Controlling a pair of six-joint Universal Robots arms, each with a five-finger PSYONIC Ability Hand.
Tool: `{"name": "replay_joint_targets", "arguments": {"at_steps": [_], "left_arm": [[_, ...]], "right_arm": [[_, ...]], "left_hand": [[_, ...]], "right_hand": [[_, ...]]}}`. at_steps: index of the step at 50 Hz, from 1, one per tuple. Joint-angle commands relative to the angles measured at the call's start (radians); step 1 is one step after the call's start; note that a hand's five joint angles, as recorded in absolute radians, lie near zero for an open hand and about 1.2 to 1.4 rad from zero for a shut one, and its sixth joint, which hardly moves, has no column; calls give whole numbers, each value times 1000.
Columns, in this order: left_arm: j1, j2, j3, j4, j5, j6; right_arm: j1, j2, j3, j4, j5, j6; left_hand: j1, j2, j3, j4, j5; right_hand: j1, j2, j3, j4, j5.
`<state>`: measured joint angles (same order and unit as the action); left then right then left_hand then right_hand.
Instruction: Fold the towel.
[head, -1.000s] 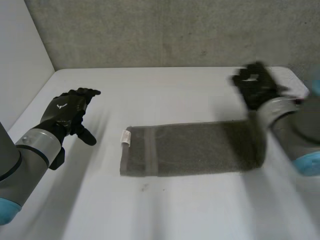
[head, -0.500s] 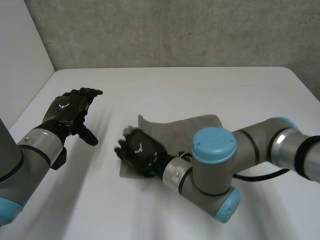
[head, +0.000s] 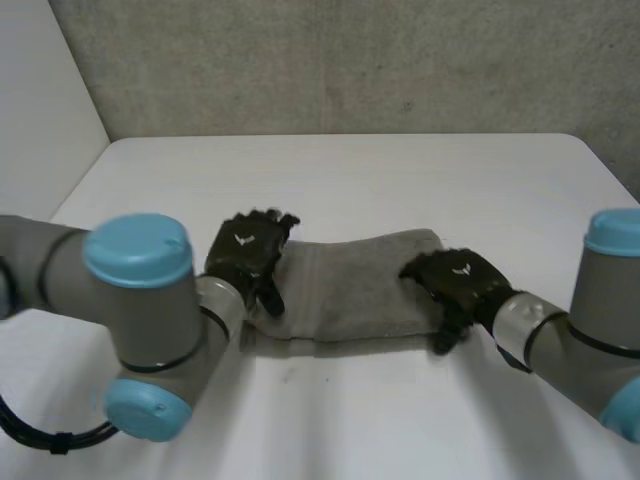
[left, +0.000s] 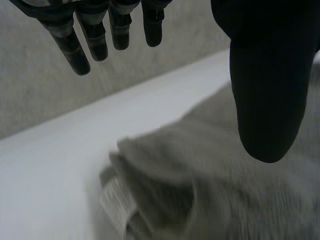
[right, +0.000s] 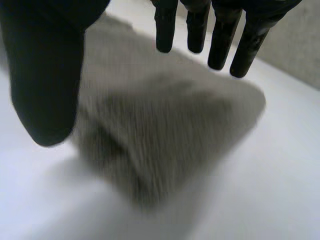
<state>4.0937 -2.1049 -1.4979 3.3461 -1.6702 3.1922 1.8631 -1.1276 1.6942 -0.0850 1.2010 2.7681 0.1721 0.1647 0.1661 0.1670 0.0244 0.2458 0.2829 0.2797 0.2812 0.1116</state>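
The grey towel (head: 350, 285) lies folded double across the middle of the white table (head: 350, 175). My left hand (head: 245, 255) is at the towel's left end, fingers straight and thumb apart. In the left wrist view this hand (left: 265, 75) hovers over the towel (left: 200, 175), whose layered corner carries a white label (left: 116, 200). My right hand (head: 455, 278) is at the towel's right end. The right wrist view shows it (right: 45, 65) spread open above the folded end of the towel (right: 165, 130), holding nothing.
A grey wall (head: 350, 60) runs behind the table and a white wall (head: 40, 90) stands at its left. Bare table lies behind and in front of the towel. Both forearms reach in low from the near side.
The right hand carried the towel's right end over to the left, let go, opened and drew back to the right. The left hand swung in from the left to the towel's left end.
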Motion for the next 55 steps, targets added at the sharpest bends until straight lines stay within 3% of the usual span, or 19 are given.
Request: {"name": "replay_joint_targets", "arguments": {"at_steps": [1,3,4,5,12,20,27,32,36,37,38,39,40,44,47,55], "left_arm": [[-13,-78,-8,-10,-89,121],[-18,-79,-19,-10,-91,135],[-24,-79,-33,-7,-89,141],[-33,-79,-44,-7,-92,141],[-72,-41,-85,-10,-103,141],[-58,157,-165,-10,-111,138],[66,385,-274,-14,-166,140],[164,480,-326,-14,-155,144],[197,499,-332,-14,-132,144],[201,500,-332,-13,-114,143],[204,500,-328,-11,-89,143],[204,500,-328,-11,-89,143],[203,499,-320,-10,-68,141],[194,490,-292,-5,-36,130],[186,470,-235,-10,-32,109],[117,353,-59,-79,-31,-18]], "right_arm": [[-42,32,68,-73,6,-140],[-41,45,62,-110,15,-188],[-41,45,62,-110,15,-188],[-32,37,52,-125,29,-205],[19,-20,-25,-202,97,-252],[311,34,-237,-183,104,-300],[525,213,-375,-64,77,-526],[573,294,-373,-41,58,-594],[574,313,-380,-45,78,-597],[570,304,-387,-47,86,-587],[567,284,-390,-47,100,-565],[567,284,-390,-47,100,-565],[564,246,-393,-47,123,-520],[547,157,-384,-44,153,-344],[469,28,-348,-32,160,-42],[335,-102,-307,80,106,276]], "left_hand": [[2,10,8,8,-24],[2,10,8,8,-24],[2,10,8,8,-24],[2,10,8,8,-24],[2,10,8,8,-24],[2,10,8,8,-24],[2,10,8,8,-24],[2,10,8,8,-24],[2,10,8,8,-24],[2,10,8,8,-24],[2,10,8,8,-24],[2,10,8,8,-24],[2,10,8,8,-24],[3,11,9,8,-24],[3,11,9,8,-24],[12,19,18,17,-15]], "right_hand": [[520,483,486,485,480],[994,956,960,958,953],[996,959,962,960,956],[1149,1112,1115,1113,1109],[1150,1113,1117,1115,1110],[1150,1113,1117,1115,1110],[1150,1113,1117,1115,1110],[1150,1113,1117,1115,1110],[1150,1113,1117,1115,1110],[733,696,699,698,693],[148,110,114,112,107],[142,105,108,106,101],[-71,-108,-105,-107,-112],[-71,-108,-105,-107,-112],[-71,-108,-105,-107,-112],[-71,-108,-105,-107,-112]]}}
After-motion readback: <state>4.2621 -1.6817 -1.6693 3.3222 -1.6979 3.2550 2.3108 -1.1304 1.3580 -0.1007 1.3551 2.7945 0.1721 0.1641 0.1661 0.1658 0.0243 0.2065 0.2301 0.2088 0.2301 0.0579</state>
